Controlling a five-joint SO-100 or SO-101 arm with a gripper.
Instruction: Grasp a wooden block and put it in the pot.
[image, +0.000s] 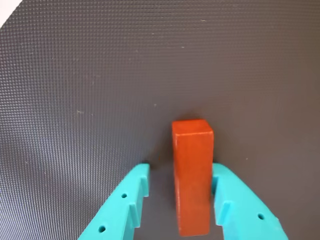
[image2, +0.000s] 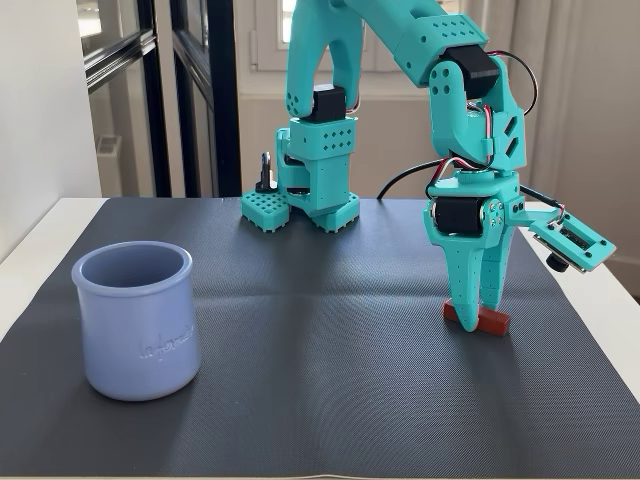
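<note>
Jaws of the gripper (image: 180, 175) stand parted astride the wooden block (image: 192, 175), which lies flat on the black textured mat (image2: 320, 330), well apart from the pot (image2: 134, 320); the block sits against one jaw, so an uneven close may twist or skid it; white bench (image2: 30, 250) beneath; windows behind.

Daylit window (image2: 270, 30) behind white table (image2: 40, 240) with dark mat (image2: 330, 330).

Teal printed arm (image2: 400, 60), black cables
</note>
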